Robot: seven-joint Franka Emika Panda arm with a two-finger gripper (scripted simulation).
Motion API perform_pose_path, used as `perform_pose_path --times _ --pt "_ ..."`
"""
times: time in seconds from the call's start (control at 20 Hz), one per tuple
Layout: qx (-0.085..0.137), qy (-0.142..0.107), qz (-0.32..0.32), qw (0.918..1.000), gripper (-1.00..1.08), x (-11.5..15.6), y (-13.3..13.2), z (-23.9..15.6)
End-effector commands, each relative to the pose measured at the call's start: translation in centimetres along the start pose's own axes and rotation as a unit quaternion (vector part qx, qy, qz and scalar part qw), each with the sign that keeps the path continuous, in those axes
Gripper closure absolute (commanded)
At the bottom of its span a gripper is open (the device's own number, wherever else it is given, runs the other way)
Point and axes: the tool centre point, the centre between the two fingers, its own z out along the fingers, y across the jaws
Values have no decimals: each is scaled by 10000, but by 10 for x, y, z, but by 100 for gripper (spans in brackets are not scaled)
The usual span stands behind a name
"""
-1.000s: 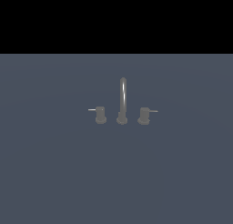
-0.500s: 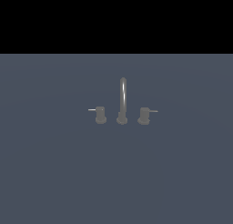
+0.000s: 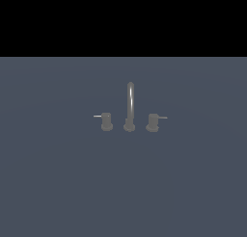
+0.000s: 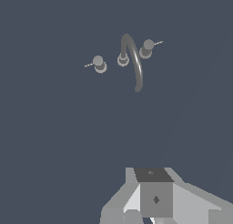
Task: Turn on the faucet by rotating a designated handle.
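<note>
Handle (image 3: 106,121) sits on the exterior view's left of the faucet (image 3: 130,107) spout, gripper (image 4: 154,205) well apart, finger spread unreadable, so I'd approach the lever pin side-on, avoiding the twin knob (image 3: 153,121).

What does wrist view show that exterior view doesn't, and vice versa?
Only the wrist view shows part of the hand, well apart from the faucet; whether it is open cannot be told. It also shows the spout's downward-curving tip. Only the exterior view shows the black band above the grey floor, and no arm at all. Both show the faucet, the handle and its twin knob.
</note>
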Motion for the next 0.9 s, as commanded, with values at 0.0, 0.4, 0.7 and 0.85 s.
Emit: perform_pose_path --times 0.0,0.4,0.7,0.85 --pt "-6 -5 272 9996 108 5 -11 16" --pt "-30 -24 1106 9939 108 25 -45 64" --pt "-43 -39 1705 9853 108 43 -68 100" --pt "-49 -47 1989 9800 108 52 -78 117"
